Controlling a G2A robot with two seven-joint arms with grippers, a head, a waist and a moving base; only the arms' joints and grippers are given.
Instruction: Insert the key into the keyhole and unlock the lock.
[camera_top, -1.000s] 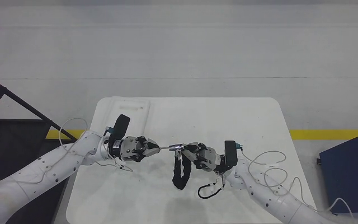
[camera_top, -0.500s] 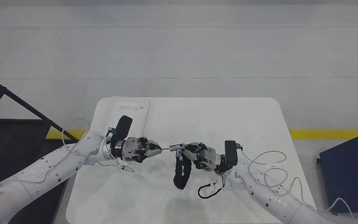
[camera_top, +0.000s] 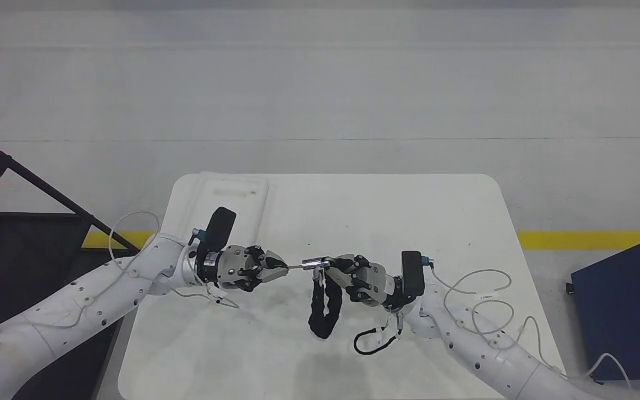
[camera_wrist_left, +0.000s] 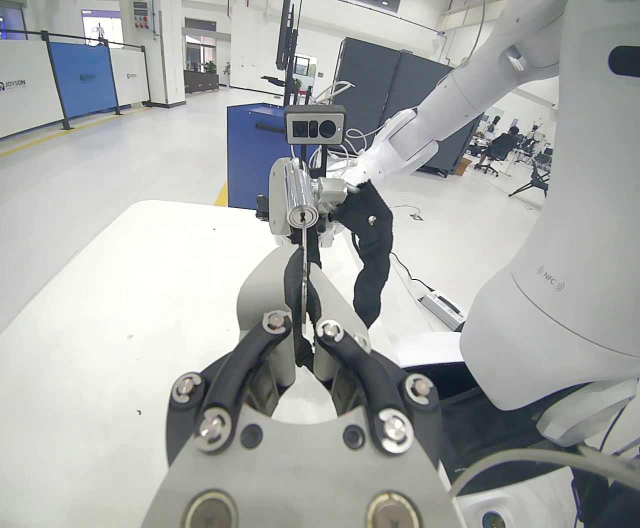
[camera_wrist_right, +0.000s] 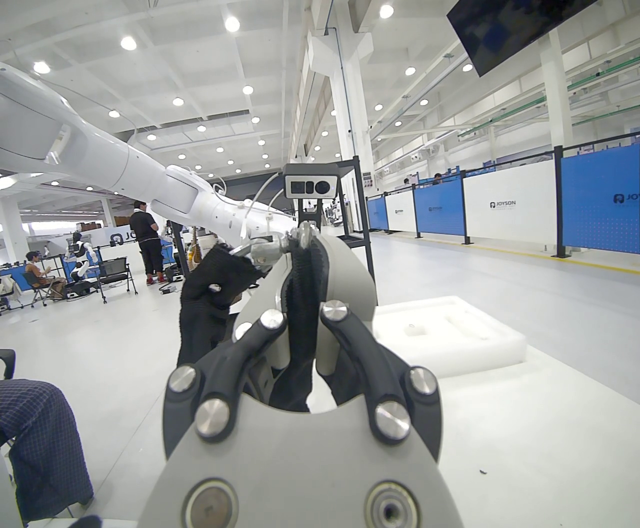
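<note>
My left gripper (camera_top: 278, 267) (camera_wrist_left: 303, 287) is shut on a flat silver key (camera_wrist_left: 304, 250) (camera_top: 294, 266), which points at the lock. The key's tip meets the keyhole in the round end of the silver lock cylinder (camera_wrist_left: 302, 216) (camera_top: 315, 263); how deep it sits I cannot tell. My right gripper (camera_top: 337, 270) (camera_wrist_right: 304, 255) is shut on the lock, held above the table's middle. The lock's black fabric-covered loop (camera_top: 322, 312) (camera_wrist_left: 374, 260) (camera_wrist_right: 210, 295) hangs down from it. The grey fingers (camera_wrist_right: 350, 280) hide most of the lock body in the right wrist view.
A white foam tray (camera_top: 232, 192) (camera_wrist_right: 450, 330) lies at the table's back left corner. A black cable loop (camera_top: 372, 342) hangs from the right gripper's wrist, above the white table (camera_top: 450, 220). The two grippers face each other closely, tip to tip.
My left gripper has shifted a little to the right, bringing the key up to the lock cylinder. The right gripper and the lock have stayed put.
</note>
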